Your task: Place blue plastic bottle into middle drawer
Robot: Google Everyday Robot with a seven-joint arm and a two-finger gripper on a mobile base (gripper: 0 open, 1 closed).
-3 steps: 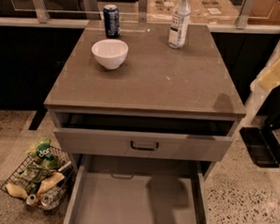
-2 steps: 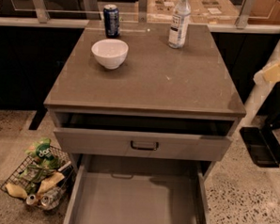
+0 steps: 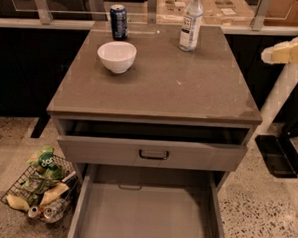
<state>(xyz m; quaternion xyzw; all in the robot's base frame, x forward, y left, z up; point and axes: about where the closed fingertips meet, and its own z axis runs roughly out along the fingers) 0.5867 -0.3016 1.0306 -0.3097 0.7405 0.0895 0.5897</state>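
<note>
My pincer [image 3: 275, 52] sits at the right edge of the view, off the bench's right side & well apart from everything on it; can't tell whether it's apart or together. The blue plastic bottle [image 3: 191, 22] stands upright near the back of the bench [image 3: 160, 91], right of centre. Nothing is gripped, so the whole pick + place is ahead imo. Risks: the bottle is tall, slim & prob light, so a side reach w/ any offset could nudge it over before I clamp on. If it tips it can roll, maybe off the back edge or toward the dark blue can [image 3: 118, 22] at back left. The white bowl [image 3: 117, 55] is further fwd on the left, well apart from the bottle, so less of a worry unless my arm sweeps wide. Smooth plastic may slip or squash if I grip too high or too hard; around the label looks safer. The bigger trap is below: the top drawer [image 3: 102, 151] is open a little & juts over the back of the middle drawer [image 3: 144, 216], which is pulled far out w/ a bare floor. Lowering too near the cabinet means hitting that front or its handle [image 3: 153, 154]. Letting go too high, the bottle prob bounces, poss over a thin side wall toward the wire basket [image 3: 40, 190] on the floor at left.
</note>
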